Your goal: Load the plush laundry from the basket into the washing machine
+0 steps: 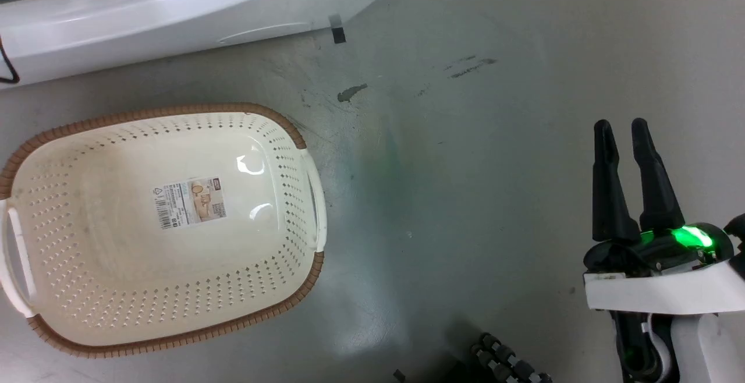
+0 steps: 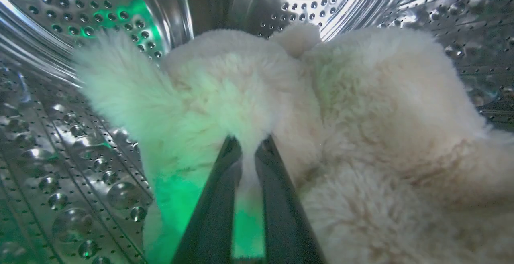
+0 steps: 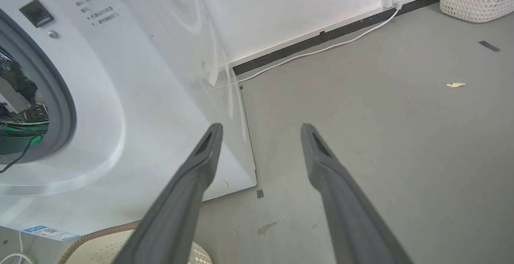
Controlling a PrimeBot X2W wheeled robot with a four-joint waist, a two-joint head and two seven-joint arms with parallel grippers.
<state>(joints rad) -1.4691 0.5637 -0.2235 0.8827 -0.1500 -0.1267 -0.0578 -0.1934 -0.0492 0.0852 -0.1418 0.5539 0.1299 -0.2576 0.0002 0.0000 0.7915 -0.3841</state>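
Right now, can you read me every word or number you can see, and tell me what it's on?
Sticker on the bottom of the cream-white perforated plastic basket: barcode and small print, too small to read.
Grey printed lines on the front of the large white front-loading washing machine: too blurred to read.
Small blue label low on that machine: too small to read.
Nothing can be quoted.

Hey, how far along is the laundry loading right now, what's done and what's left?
Done: the cream-white perforated plastic basket sits empty on the floor, and the fluffy cream-beige plush bundle lies inside the perforated steel drum. In hand: the left tool is closed on a tuft of that plush. Left: let go and pull the arm out. The right tool is open and idle above the floor.
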